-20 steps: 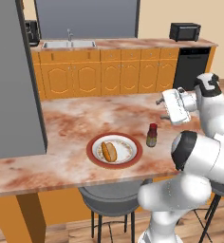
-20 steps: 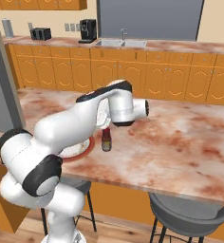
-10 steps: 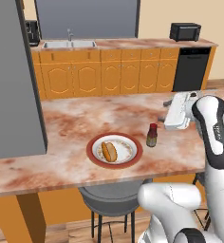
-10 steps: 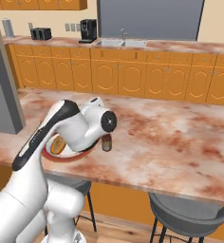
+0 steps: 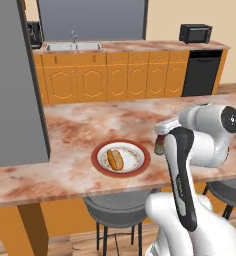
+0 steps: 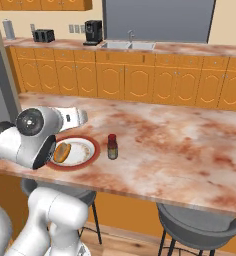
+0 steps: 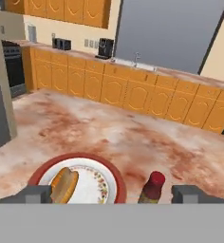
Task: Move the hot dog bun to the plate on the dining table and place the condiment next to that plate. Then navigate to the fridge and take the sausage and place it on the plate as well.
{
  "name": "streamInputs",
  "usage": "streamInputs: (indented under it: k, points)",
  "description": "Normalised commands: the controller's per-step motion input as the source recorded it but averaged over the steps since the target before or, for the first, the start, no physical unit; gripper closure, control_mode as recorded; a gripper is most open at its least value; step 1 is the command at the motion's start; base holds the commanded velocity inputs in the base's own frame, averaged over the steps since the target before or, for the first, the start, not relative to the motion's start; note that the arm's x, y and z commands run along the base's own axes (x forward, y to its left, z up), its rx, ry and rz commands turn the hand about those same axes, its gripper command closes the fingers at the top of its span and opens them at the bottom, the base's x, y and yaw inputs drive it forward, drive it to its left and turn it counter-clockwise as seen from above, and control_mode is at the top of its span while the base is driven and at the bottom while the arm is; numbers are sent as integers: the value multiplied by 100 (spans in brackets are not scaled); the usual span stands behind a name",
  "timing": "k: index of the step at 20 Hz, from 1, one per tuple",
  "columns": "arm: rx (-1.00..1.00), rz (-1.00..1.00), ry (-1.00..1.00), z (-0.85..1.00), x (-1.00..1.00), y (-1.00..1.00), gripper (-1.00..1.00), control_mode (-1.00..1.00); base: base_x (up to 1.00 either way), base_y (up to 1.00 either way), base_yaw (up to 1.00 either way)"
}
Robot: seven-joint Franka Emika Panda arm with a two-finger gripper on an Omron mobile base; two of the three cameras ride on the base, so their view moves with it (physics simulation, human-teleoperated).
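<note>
- The bun [image 5: 115, 159] is oblong, orange-tan, with a split along its length; it lies on the plate [image 5: 101, 149], left of centre in the left base view.
- The plate has a broad red rim and a pale speckled middle, and sits on the table [image 5: 80, 125] near its front edge.
- The condiment [image 6: 112, 146], a small dark bottle with a red cap, stands upright on the table just beside the plate, on its right in the right base view, not touching it.
- The gripper [image 7: 113, 194] hangs above the table's near edge, looking across plate and bottle; its jaws are spread wide with nothing between them, one fingertip [image 7: 35, 194] on each side of the hand view.
- The arm [image 5: 182, 165] folds back over the base, its elbow raised in front of the table.
- The table is reddish-brown marbled stone, with grey stools [image 6: 200, 229] under it.
- Behind it runs a counter [image 6: 140, 47] over orange cabinets [image 6: 140, 80], with a sink [image 5: 74, 46], a coffee machine [image 6: 93, 32] and a toaster [image 6: 42, 35].
</note>
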Motion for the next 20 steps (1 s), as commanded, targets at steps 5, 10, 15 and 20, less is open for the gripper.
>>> streamInputs:
  k: [5,10,15,20]
  points:
    - [-5,-44,44,63,-41,1,-100,-100,0,0,0]
    - [-1,-38,25,-17,-77,0,-100,-100,0,0,0]
    - [6,-27,14,-62,-68,-15,-100,-100,0,0,0]
    - [13,-4,3,-34,-20,1,-100,-100,0,0,0]
